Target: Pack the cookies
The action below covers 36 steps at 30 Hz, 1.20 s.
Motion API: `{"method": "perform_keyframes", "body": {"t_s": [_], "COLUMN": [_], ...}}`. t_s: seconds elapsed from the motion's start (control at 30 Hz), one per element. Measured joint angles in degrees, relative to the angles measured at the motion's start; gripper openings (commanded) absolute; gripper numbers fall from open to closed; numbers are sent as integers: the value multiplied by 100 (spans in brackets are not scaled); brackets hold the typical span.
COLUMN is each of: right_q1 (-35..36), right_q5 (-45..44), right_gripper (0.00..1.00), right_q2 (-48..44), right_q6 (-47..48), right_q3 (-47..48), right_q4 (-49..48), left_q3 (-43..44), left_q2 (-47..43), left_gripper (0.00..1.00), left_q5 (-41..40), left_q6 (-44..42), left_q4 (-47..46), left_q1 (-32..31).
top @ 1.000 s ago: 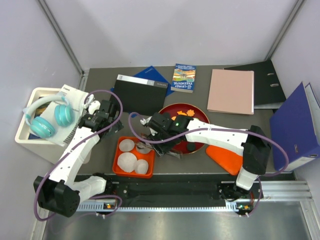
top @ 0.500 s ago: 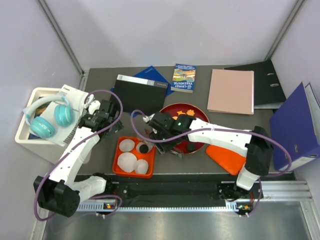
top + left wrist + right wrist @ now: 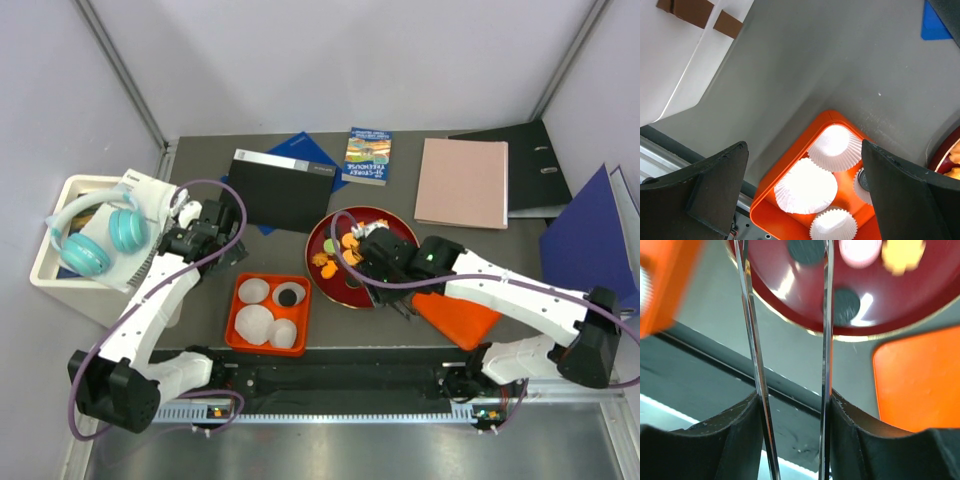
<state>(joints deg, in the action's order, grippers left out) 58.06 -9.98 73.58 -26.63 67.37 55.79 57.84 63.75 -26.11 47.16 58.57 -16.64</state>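
The cookies (image 3: 345, 245) lie in a red bowl (image 3: 322, 283) at mid-table; in the right wrist view they show as black (image 3: 846, 302), pink (image 3: 860, 250) and yellow (image 3: 902, 252) discs. One black cookie (image 3: 290, 295) sits in a white paper cup in the orange tray (image 3: 232, 330). My right gripper (image 3: 378, 262) hovers over the bowl's near side, shut on metal tongs (image 3: 827, 315), whose tips run out of view. Open and holding nothing, my left gripper (image 3: 804, 145) hangs beside the tray's back-left corner.
An orange lid (image 3: 455, 310) lies right of the bowl. Books (image 3: 280, 185), a pink folder (image 3: 462, 182) and binders (image 3: 590, 255) line the back and right. A white box with teal headphones (image 3: 90, 235) stands at the left.
My right arm has swung right, from over the orange tray back to the red bowl. A black cookie now lies in the tray's cup. The left arm stayed still.
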Motion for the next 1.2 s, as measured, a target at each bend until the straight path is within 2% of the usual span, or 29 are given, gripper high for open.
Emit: {"method": "perform_keyframes", "body": {"t_s": [0.17,0.6,1.0,1.2], "right_q1": [0,0,-28,-55], "right_q5": [13,20,48,61], "right_gripper": [48,47,46,48], "right_q2": [90,588,614,614], "right_q6": [-151,-197,-199,-201], "right_q3": [-568,-614,-916,-1073], "right_q4": [44,-341,-452,-450], "left_q3": [-33,-35,-35,-35], "left_q2": [61,68,136,168], "left_gripper": [99,99,99,99], "left_q5": [81,114,111,109], "left_q6": [-37,-63,-68,-68], "left_q4": [-28,-33,-33,-35], "left_q1": [-13,-72,-146,-162]}}
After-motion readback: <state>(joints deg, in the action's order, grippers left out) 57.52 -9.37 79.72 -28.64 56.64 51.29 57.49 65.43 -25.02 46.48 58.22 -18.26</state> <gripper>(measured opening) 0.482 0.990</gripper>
